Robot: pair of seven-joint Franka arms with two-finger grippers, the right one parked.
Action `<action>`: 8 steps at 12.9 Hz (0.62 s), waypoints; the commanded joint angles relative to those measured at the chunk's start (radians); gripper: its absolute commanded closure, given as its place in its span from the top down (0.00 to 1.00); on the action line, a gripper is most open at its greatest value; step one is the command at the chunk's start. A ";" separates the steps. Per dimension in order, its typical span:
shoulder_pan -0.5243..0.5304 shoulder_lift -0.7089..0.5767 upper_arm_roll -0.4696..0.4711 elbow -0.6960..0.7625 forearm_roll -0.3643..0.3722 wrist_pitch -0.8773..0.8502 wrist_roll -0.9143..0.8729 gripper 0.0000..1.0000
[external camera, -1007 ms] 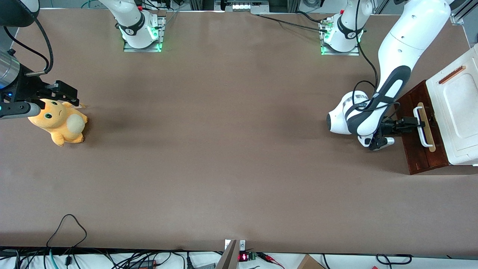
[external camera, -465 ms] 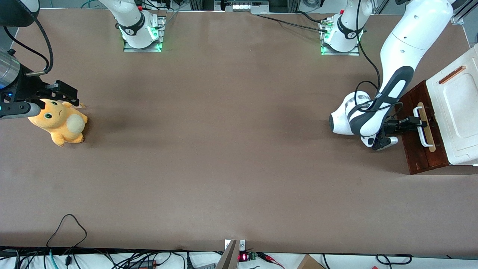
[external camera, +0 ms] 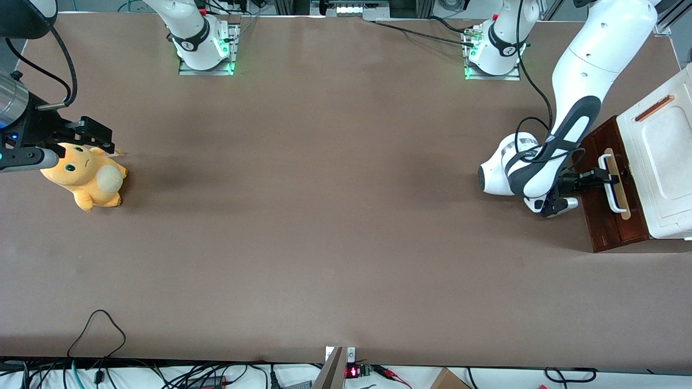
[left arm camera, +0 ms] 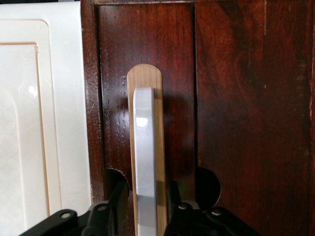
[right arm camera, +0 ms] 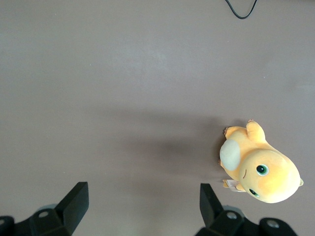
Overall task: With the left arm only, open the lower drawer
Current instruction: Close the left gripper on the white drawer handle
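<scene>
The drawer [external camera: 610, 201] sits at the working arm's end of the table [external camera: 324, 216], under the white cabinet top [external camera: 659, 162]. Its front is dark red-brown wood, glossy and grained, cut into vertical panels. A tan strip [left arm camera: 160, 128] with a rounded end runs down the middle panel, and on it stands the handle [left arm camera: 145, 162], a smooth white loop with a shiny face.

The arm [external camera: 578, 97], glossy white with a black elbow band and looping black cables, reaches down in front of the drawer. Its small black gripper [external camera: 604, 176] is at the handle: in the wrist view one finger [left arm camera: 117, 206] lies on each side of the white loop, with a gap on each side, so the gripper is not yet clamped on the handle.

The cabinet top is pale and matte with a raised rounded panel and a thin copper-coloured bar [external camera: 654, 108].

Toward the parked arm's end of the table lies a soft yellow plush [external camera: 86, 177], rounded, with a cream belly.
</scene>
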 commanded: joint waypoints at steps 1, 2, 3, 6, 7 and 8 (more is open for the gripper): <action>0.006 0.013 -0.001 0.014 0.022 -0.010 -0.004 0.38; 0.008 0.013 -0.001 0.014 0.022 -0.010 -0.004 0.38; 0.008 0.013 -0.001 0.014 0.022 -0.010 -0.004 0.38; 0.009 0.013 0.000 0.013 0.022 -0.010 -0.004 0.36; 0.010 0.013 -0.001 0.013 0.022 -0.010 -0.004 0.36; 0.010 0.013 0.000 0.013 0.022 -0.010 -0.004 0.32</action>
